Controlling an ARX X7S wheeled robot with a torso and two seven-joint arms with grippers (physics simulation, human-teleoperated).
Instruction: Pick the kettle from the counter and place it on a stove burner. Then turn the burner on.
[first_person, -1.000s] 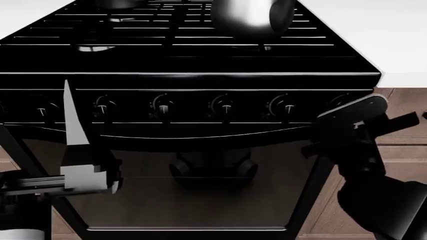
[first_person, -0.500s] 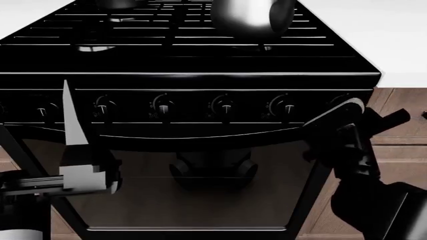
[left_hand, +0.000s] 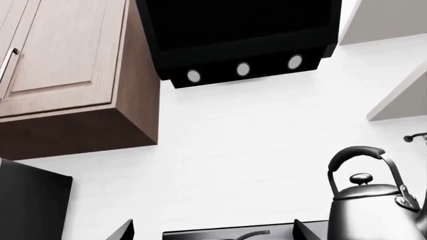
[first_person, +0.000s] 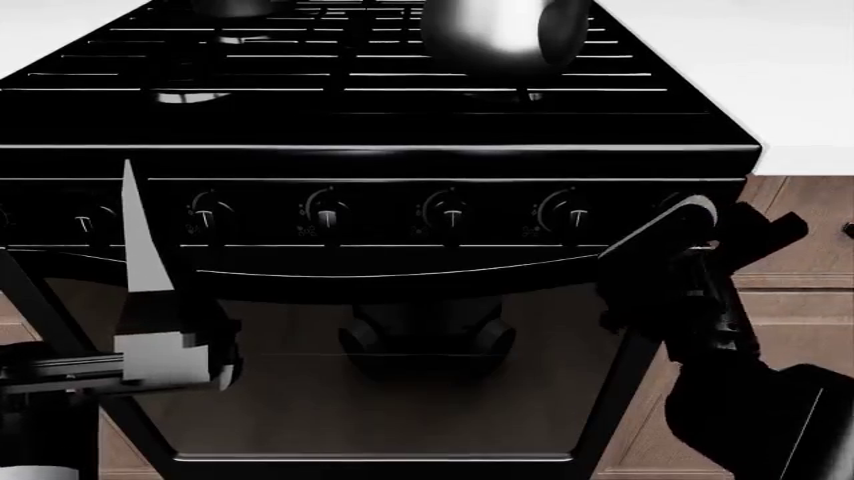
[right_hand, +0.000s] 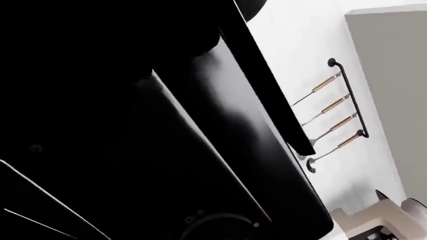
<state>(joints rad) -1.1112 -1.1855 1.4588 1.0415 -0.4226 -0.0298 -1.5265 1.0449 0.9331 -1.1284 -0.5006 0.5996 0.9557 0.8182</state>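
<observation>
The dark-grey kettle (first_person: 497, 30) stands on the black grate of the range, over a right-hand stove burner (first_person: 505, 97); the left wrist view shows its arched handle and knobbed lid (left_hand: 373, 205). White counter (first_person: 801, 90) lies to the right of the range. My left gripper (first_person: 144, 250) hangs in front of the knob panel at the left, pointing up, its fingertips (left_hand: 124, 231) wide apart and empty. My right gripper (first_person: 694, 245) is a dark shape at the panel's right end, close to the rightmost knob (first_person: 674, 204); its jaws are lost against the black front.
A row of knobs (first_person: 450, 212) runs along the range front above the oven door (first_person: 400, 380). A silvery pan (first_person: 234, 8) sits at the back left of the grate. Brown cabinet fronts (first_person: 801, 260) flank the range. Utensils hang on a wall rail (right_hand: 333, 110).
My right gripper has moved left and slightly down, closer to the rightmost knob. The left gripper and the kettle have hardly moved.
</observation>
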